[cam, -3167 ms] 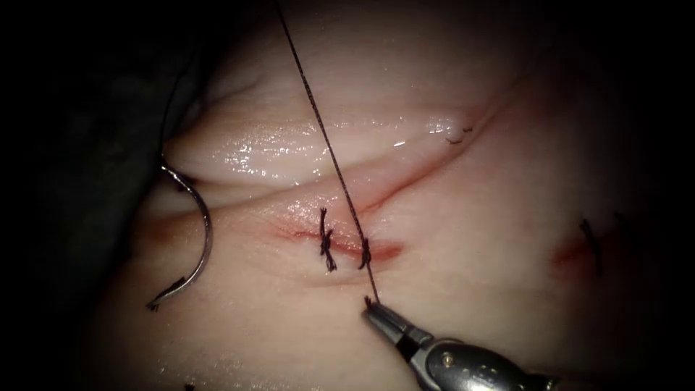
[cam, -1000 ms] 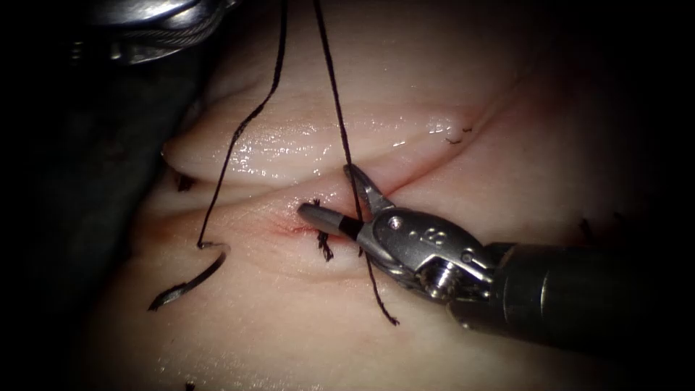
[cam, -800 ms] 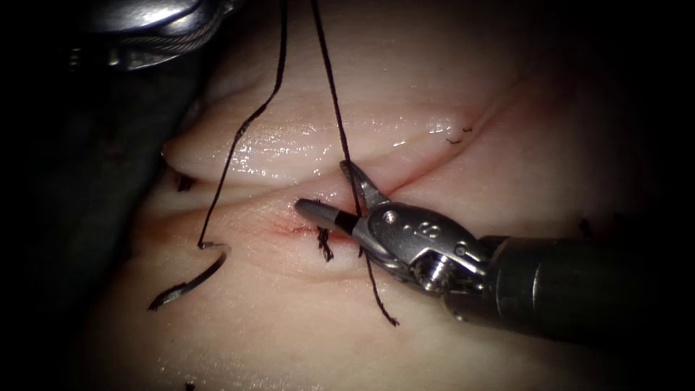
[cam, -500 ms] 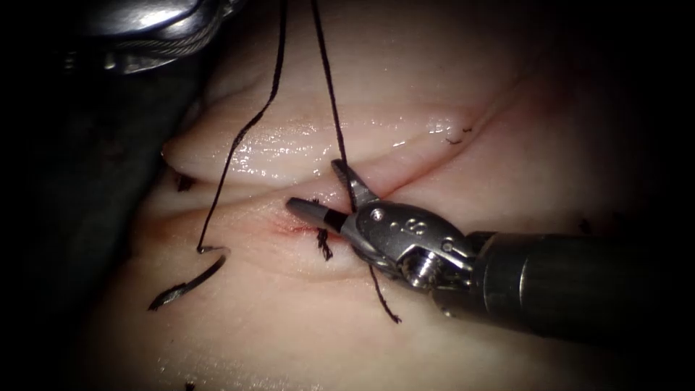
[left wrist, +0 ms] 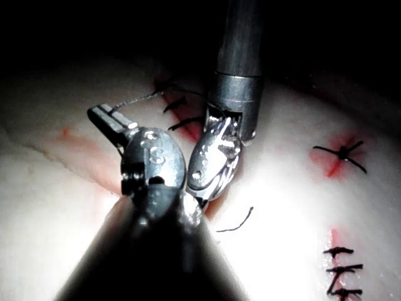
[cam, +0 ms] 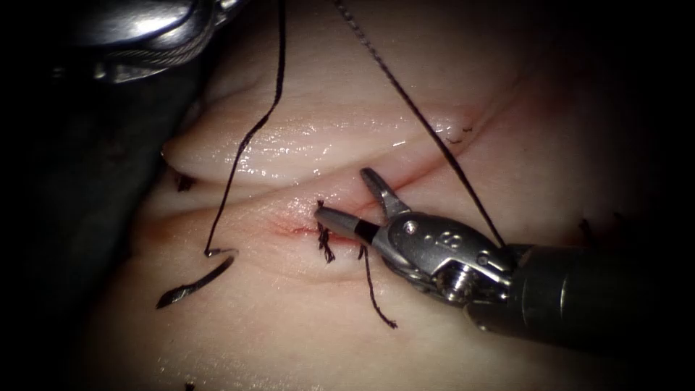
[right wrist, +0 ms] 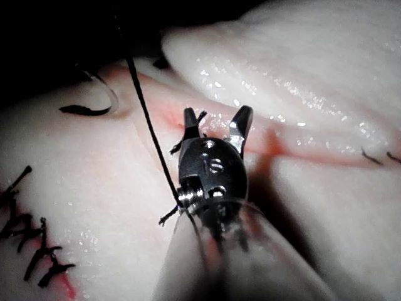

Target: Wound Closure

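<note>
Keep thread [cam: 420, 116] taut in clenched left tool [left wrist: 103, 115], against empty, open right tool [cam: 343, 194] at cut [cam: 289, 229], clear of needle [cam: 195, 279] lying loose left.

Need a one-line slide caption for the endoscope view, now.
Right tool, fingers open and empty, over the cut; needle lying free on tissue at left, thread rising from it.

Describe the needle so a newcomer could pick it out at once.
Start at the cut in the tissue, where the right tool hovers with open jaws. Look left of the cut: the needle lies free on the surface, held by neither tool. Unlike the short dark stitches nearby, it is a curved sliver trailing thread upward.
</note>
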